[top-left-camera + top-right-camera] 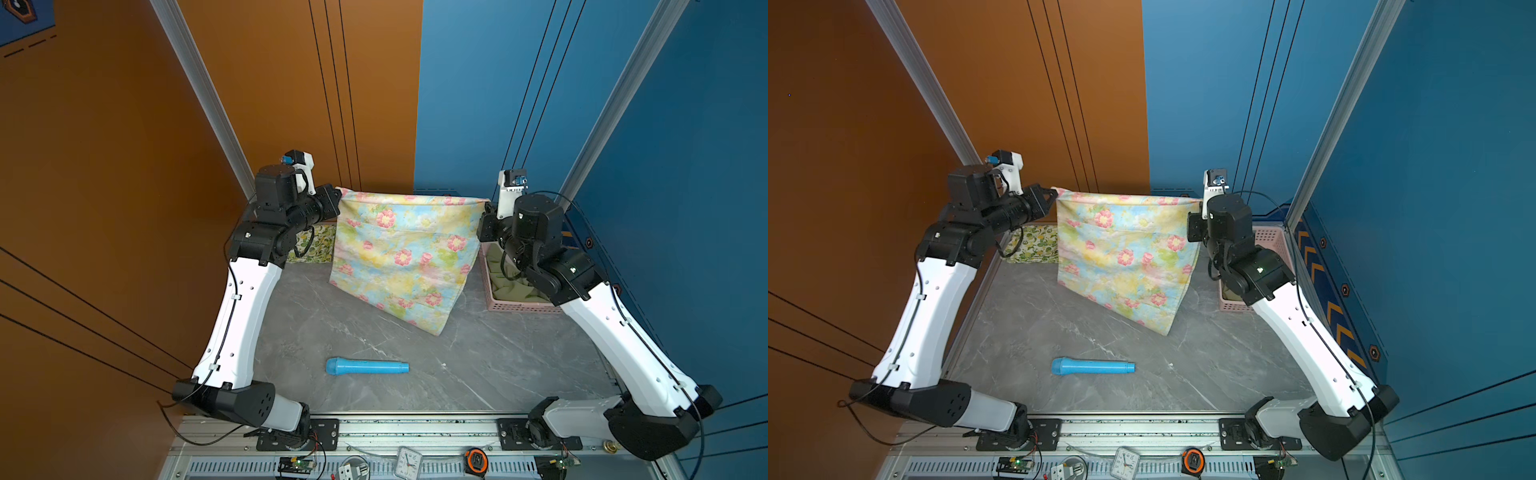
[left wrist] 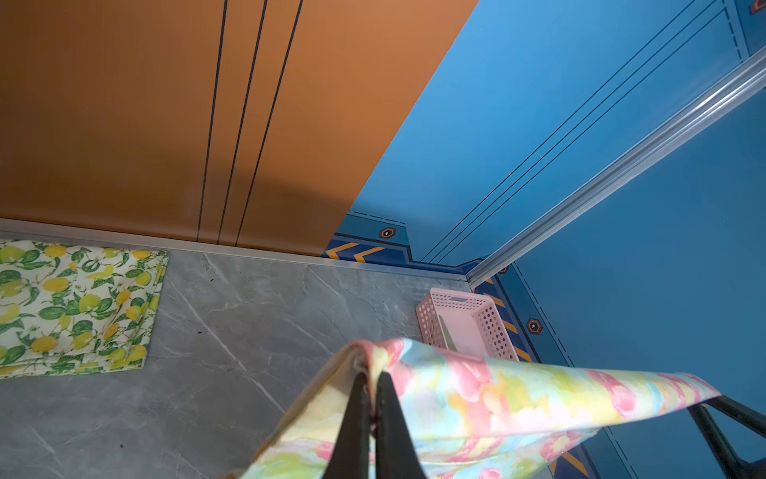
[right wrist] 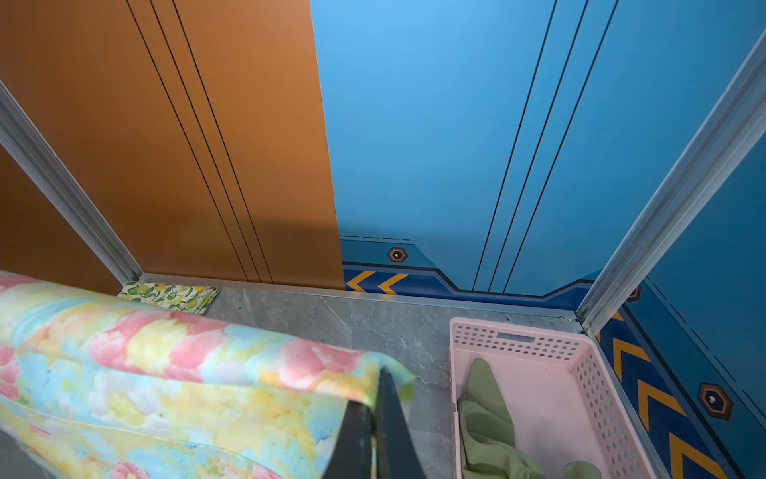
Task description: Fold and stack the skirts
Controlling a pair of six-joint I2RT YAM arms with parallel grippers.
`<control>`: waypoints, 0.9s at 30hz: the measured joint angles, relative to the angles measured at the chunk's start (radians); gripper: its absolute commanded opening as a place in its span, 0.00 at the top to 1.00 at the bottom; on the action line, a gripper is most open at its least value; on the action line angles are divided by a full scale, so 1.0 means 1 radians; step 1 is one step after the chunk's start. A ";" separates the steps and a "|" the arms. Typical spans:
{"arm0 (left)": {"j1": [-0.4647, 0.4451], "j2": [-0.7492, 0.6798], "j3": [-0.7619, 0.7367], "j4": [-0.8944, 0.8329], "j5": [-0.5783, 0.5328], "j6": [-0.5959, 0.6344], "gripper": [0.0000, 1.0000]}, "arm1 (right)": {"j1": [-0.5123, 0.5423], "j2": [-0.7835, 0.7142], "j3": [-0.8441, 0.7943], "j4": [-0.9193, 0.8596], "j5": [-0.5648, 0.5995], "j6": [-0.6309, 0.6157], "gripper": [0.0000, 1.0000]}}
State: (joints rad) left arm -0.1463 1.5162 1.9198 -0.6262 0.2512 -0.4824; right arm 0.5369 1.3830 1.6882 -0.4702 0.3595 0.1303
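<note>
Pastel blue-and-yellow cloth with pink flowers fills the middle in both top views. The floral skirt (image 1: 403, 253) hangs in the air, its top edge stretched between my left tool (image 1: 338, 194) and right tool (image 1: 484, 208), each clamped on an upper corner. Its low corner droops toward the grey counter (image 1: 498, 365); can't tell if it touches. The lemon-print skirt (image 1: 312, 248) lies folded at the far left behind the left arm. The olive skirt (image 1: 513, 282) sits bunched in the pink basket (image 1: 519, 307) at the far right. A blue plastic cylinder (image 1: 366, 367) lies near the front, well apart from the cloth.

Left wrist cam: left tool (image 2: 373, 379) pinched tight on a floral corner, fabric running off to the right tool's dark fingers (image 2: 742, 414). Lemon-print skirt (image 2: 74, 307) lies flat against the back wall.

Right wrist cam: right tool (image 3: 375, 392) squeezed down on the other corner, olive skirt (image 3: 485, 410) crumpled inside the basket (image 3: 514, 336) just beside it.
</note>
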 measured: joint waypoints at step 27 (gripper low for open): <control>-0.039 -0.194 -0.851 0.154 0.027 -0.103 1.00 | 0.052 -0.159 -0.668 0.162 -0.225 0.017 1.00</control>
State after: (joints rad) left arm -0.1848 1.3220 1.0691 -0.4725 0.2787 -0.5858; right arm 0.5888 1.2243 1.0206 -0.3080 0.1349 0.1474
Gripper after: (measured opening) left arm 0.054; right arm 0.047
